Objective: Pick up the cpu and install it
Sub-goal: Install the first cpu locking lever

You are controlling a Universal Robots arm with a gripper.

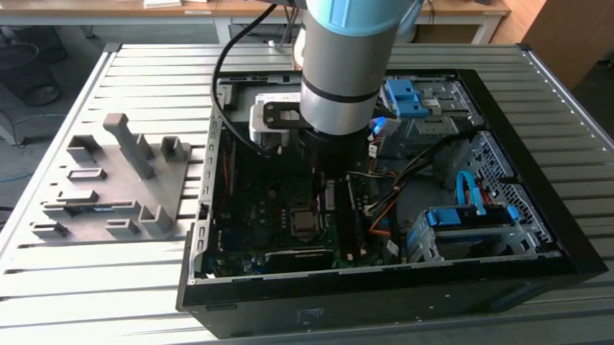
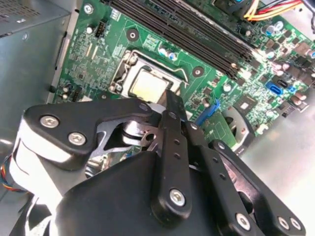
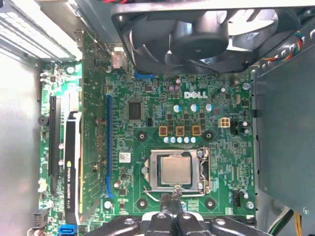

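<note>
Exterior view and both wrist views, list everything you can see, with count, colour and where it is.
cpu: one, pale silver-grey, seated in the socket on the motherboard.
socket: one, silver metal frame, around the cpu.
motherboard: one, green, on the case floor.
fan: one, black, at the board's edge.
computer case: one, black, open, on the table.
drive brackets: several, blue, inside the case.
fixture block: one, grey, on the exterior view's left.
slatted table: one, grey.
gripper: one, black, just above the cpu.

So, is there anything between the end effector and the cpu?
No. In both wrist views the end effector reaches the socket frame's edge beside the cpu, with nothing lying between them.
</note>
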